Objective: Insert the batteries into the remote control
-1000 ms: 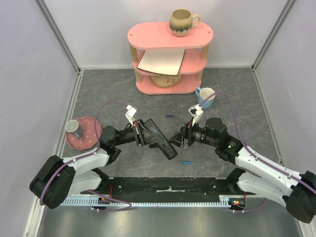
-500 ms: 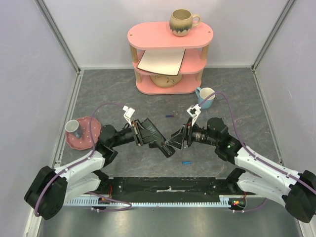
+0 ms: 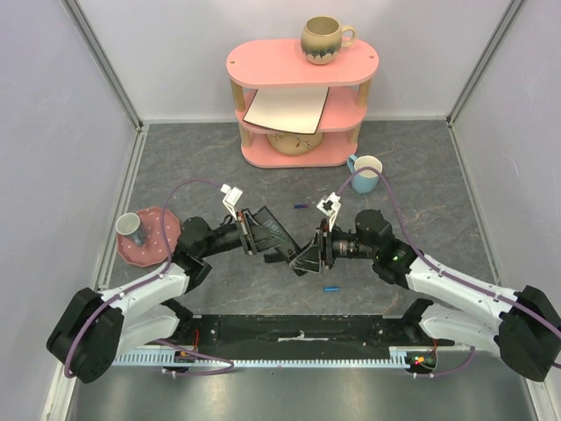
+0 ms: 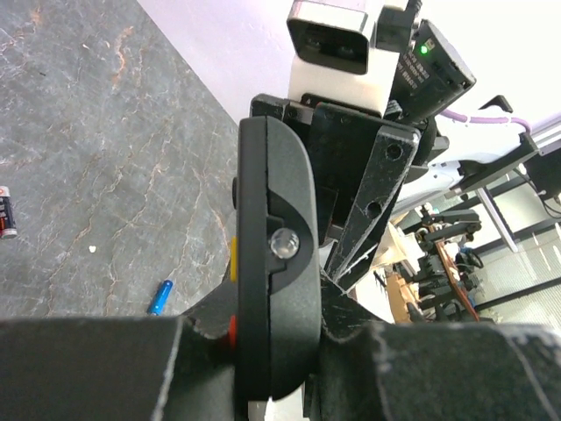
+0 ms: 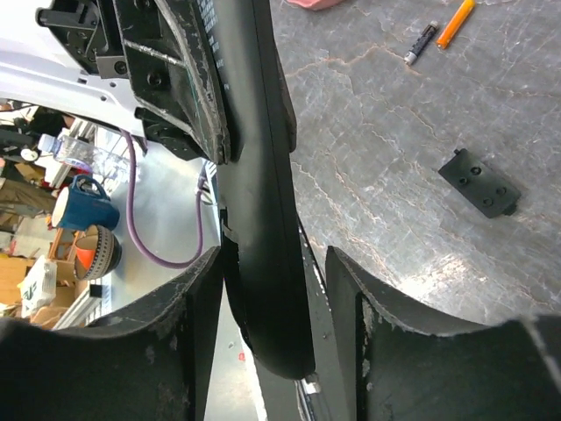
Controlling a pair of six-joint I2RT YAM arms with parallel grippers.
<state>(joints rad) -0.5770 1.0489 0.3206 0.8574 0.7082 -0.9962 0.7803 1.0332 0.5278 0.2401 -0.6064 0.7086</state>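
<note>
Black plastic, the remote hangs in the air over the middle of the table, nearer its near edge, pinched by the left claw. The right claw is spread around the remote's free end, with a gap showing beside one finger. One battery lies near the middle of the table, on the far side of the claws, not loaded. This looks like a handover or regrip to expose the back. Next, the right claw should close squarely on that end before the left releases, or the remote may twist.
</note>
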